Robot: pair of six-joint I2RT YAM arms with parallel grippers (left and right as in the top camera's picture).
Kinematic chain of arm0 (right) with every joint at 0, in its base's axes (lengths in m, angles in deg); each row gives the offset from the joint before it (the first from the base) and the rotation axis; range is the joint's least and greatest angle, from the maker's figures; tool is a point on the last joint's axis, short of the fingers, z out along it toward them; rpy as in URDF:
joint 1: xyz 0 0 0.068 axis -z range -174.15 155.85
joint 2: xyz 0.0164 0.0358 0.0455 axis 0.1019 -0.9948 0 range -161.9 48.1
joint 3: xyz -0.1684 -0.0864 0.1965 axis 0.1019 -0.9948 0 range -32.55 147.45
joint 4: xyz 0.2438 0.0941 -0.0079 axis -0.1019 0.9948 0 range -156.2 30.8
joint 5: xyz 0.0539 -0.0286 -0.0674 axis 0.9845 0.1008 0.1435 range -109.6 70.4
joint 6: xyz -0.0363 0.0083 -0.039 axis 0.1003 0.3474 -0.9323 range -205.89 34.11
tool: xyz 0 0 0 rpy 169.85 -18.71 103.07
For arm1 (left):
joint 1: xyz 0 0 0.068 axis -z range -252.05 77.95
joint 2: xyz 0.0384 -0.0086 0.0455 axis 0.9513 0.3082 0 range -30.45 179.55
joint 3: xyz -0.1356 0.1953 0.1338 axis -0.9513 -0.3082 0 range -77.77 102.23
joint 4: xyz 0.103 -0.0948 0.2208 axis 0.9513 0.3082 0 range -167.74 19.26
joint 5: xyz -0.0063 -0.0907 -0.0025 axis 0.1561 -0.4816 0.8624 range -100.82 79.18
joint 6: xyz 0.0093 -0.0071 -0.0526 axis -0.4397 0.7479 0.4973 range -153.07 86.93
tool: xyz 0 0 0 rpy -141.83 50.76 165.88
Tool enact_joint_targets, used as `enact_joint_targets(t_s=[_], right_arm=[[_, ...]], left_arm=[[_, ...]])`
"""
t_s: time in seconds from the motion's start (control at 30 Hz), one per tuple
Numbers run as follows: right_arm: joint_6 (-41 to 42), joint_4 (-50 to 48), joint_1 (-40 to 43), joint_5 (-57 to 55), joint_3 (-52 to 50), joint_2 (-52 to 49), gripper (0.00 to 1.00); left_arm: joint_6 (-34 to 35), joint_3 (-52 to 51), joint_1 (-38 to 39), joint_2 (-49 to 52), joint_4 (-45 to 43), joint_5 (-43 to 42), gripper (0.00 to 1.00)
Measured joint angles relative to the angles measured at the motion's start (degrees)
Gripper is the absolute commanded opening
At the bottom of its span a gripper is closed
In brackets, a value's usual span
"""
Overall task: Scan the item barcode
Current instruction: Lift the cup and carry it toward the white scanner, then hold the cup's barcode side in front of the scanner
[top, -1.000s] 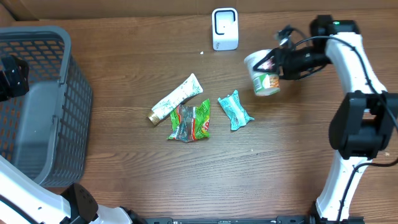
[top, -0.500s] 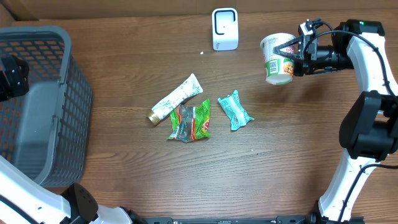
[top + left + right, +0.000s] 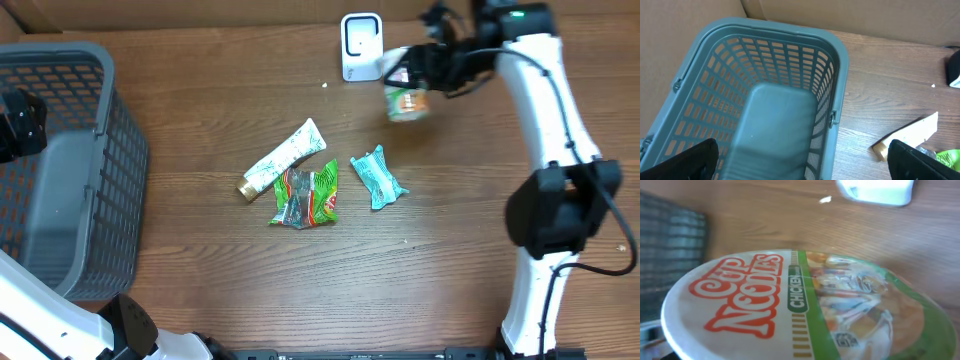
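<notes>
A Cup Noodles chicken cup hangs on its side in the air just right of the white scanner at the table's back edge. My right gripper is shut on it. In the right wrist view the cup's lid fills the frame and hides the fingers, with the scanner at the top edge. No barcode shows on the cup. My left gripper hovers open over the grey basket, nothing between its fingers.
A toothpaste tube, a green snack packet and a teal packet lie mid-table. The grey basket stands at the left edge. The tube's end shows beside the basket in the left wrist view.
My right arm has swung the cup right and then back left, to just beside the scanner. The left arm has not moved.
</notes>
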Motion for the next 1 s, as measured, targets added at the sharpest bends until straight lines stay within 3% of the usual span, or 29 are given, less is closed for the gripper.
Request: enact_joint_targets(t_s=[0.2,0.37,0.53,0.77,1.0], right_arm=[[5.81,-9.16,-12.35,-34.97,0.98,-0.02,0.51],[1.51,-18.25,-18.47,-54.75,0.98,-0.28,0.51],[-8.39,-31.93,-19.23,-62.73,1.03,-1.33,0.51],[-20.61,-43.98,-19.19,-67.54,1.03,-5.14,0.52],[-36.48,-55.74,-19.26,-70.14,1.03,-12.85,0.46]], left_arm=[[0.02,0.00,0.00,0.00,0.00,0.00,1.00],[0.00,0.00,0.00,0.00,0.02,0.00,1.00],[0.02,0.00,0.00,0.00,0.07,0.00,1.00],[0.02,0.00,0.00,0.00,0.02,0.00,1.00],[0.02,0.00,0.00,0.00,0.04,0.00,1.00]])
